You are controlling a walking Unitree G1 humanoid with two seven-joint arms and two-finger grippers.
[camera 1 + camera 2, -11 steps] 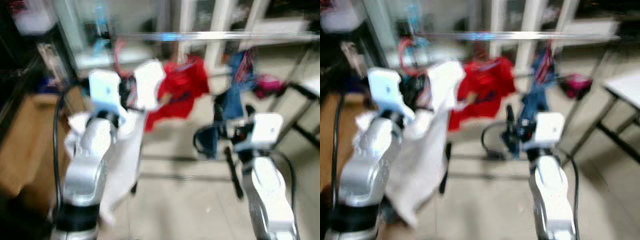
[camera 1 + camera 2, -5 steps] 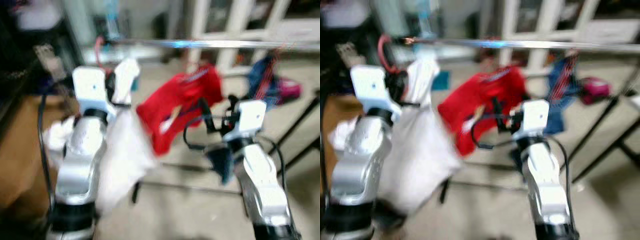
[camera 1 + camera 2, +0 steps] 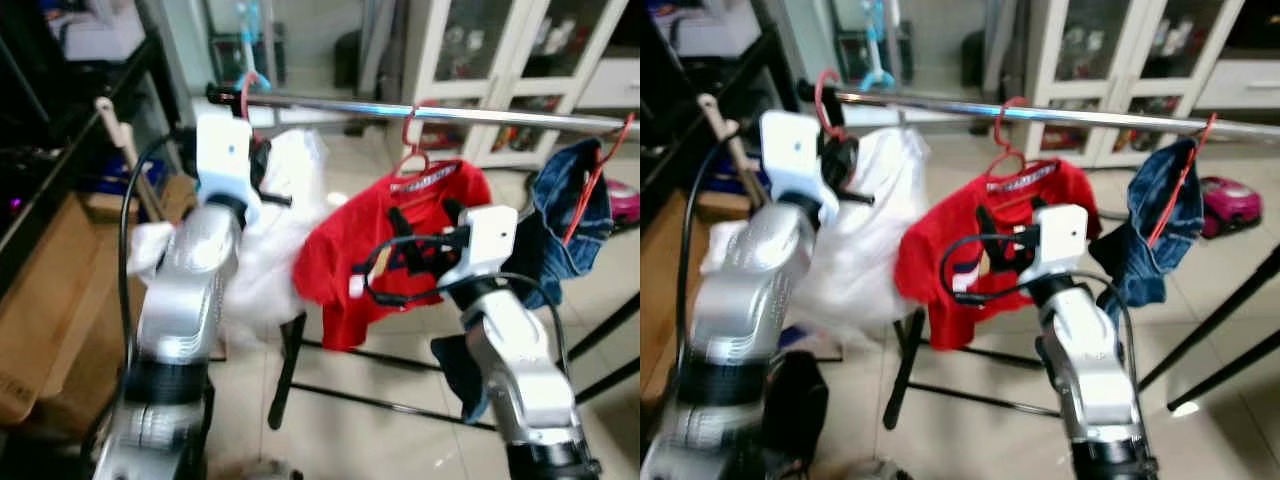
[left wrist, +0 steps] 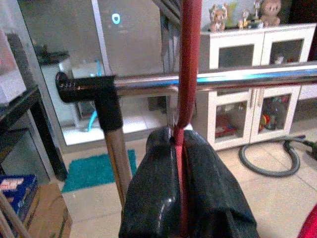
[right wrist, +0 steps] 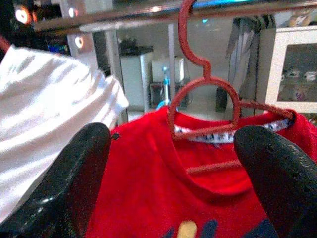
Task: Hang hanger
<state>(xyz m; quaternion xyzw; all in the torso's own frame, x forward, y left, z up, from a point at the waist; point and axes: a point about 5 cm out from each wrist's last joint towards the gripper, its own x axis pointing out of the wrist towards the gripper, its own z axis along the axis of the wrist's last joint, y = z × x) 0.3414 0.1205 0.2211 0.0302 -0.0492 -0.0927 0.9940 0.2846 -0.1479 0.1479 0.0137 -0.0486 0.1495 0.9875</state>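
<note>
red hanger point(image 4: 189, 74), curved hook, shiny metal rail point(image 4: 237, 77)

We note a red T-shirt point(image 3: 985, 240) on a red hanger near mid-rail and a blue denim garment point(image 3: 1155, 235) toward the rail's right end. Behind stand white glass-door cabinets point(image 3: 500, 60). A brown cardboard box point(image 3: 45, 300) sits at floor left; a pink object point(image 3: 1225, 205) lies far right on the tiled floor point(image 3: 970, 420)
</note>
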